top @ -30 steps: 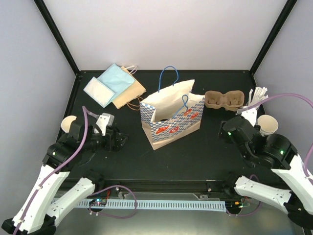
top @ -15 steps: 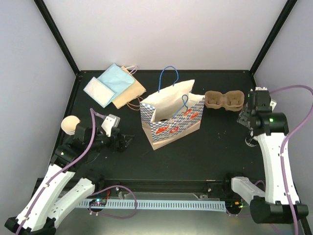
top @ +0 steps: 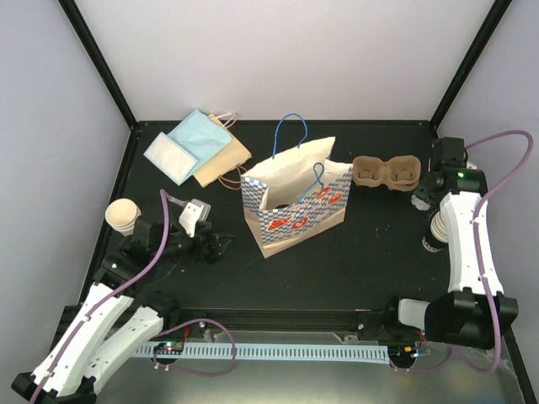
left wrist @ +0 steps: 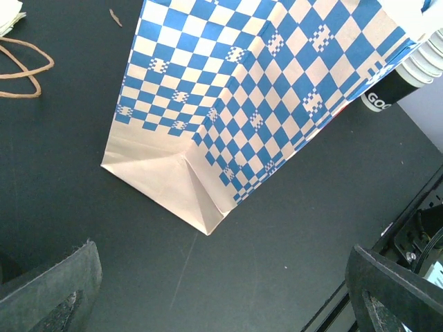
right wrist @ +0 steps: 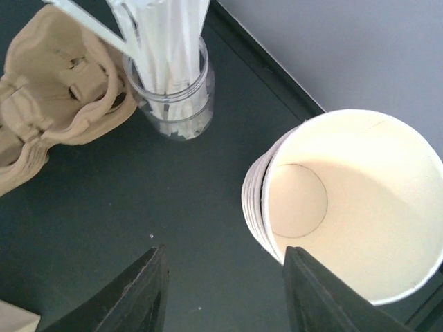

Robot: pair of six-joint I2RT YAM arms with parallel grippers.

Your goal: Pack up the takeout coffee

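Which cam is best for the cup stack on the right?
Right wrist: the cup stack from above, with mouth, nested rims and inner base all clear. Top external: only a sliver beside the right arm. Left wrist: its side at the upper right corner, partly behind the bag.

One checked bag (top: pixel 295 202), one pulp tray (top: pixel 386 172), one jar of stir sticks (right wrist: pixel 169 97), and paper cups (right wrist: pixel 346 207) in two spots.
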